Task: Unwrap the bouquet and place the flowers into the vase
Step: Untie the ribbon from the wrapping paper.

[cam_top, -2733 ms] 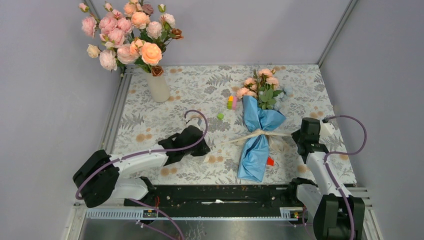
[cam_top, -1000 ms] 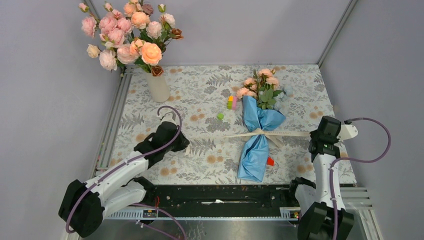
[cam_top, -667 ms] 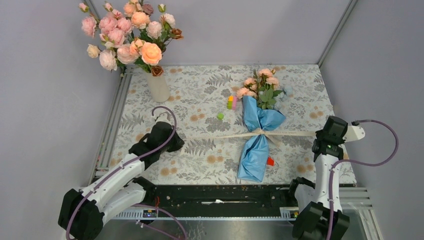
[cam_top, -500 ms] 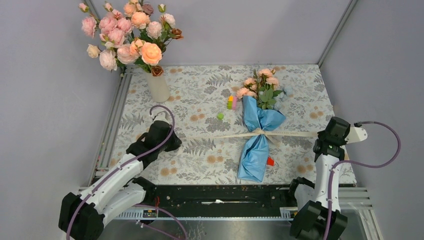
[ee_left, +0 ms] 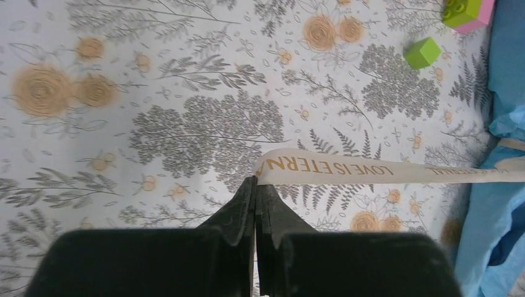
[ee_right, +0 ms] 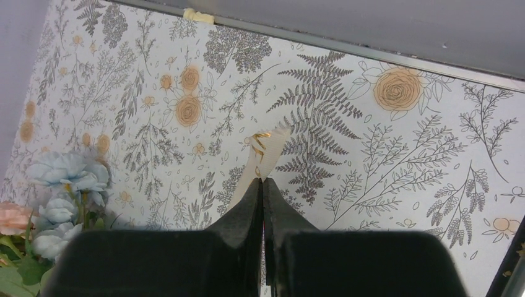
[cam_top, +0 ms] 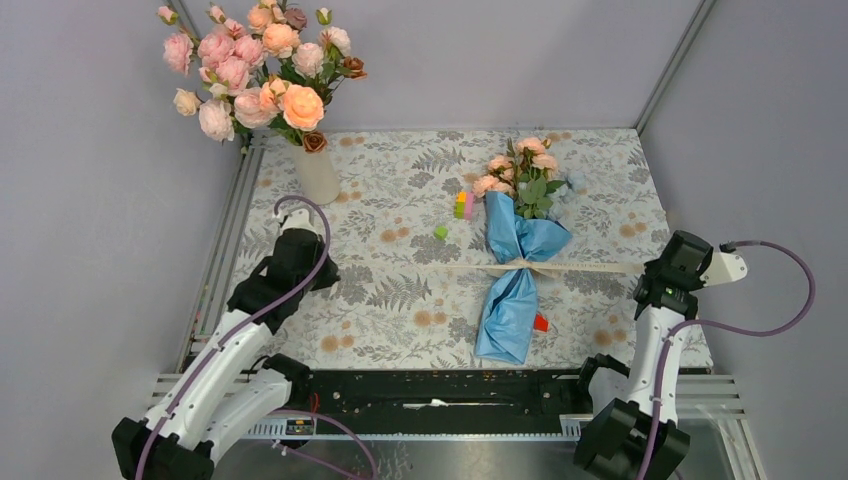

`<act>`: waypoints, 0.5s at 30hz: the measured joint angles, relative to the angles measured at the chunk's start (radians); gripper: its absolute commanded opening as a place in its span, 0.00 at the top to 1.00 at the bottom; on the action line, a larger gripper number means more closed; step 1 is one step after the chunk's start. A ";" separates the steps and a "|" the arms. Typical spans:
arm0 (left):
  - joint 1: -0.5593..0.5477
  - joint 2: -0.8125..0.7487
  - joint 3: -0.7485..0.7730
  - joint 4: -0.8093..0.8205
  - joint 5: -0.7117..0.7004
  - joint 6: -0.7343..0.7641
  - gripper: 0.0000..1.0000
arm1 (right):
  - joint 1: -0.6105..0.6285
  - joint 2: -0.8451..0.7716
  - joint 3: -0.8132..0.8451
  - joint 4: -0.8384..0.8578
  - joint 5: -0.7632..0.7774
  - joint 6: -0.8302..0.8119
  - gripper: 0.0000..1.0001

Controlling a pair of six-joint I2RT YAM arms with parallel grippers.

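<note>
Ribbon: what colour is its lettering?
Gold on the cream ribbon, clearest in the left wrist view.

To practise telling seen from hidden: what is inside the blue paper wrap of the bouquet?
Peach-pink roses, green leaves and pale blue blooms poke out of the blue paper at its far end. Their stems are hidden inside the paper, which the cream ribbon cinches at the middle.
</note>
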 measured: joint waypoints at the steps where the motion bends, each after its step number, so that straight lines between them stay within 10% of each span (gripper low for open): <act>1: 0.005 -0.005 0.010 -0.010 -0.010 0.010 1.00 | -0.004 0.002 0.006 -0.001 0.001 -0.003 1.00; 15: 0.037 -0.062 0.064 -0.114 -0.159 0.137 1.00 | -0.038 0.005 0.053 -0.026 0.013 -0.022 1.00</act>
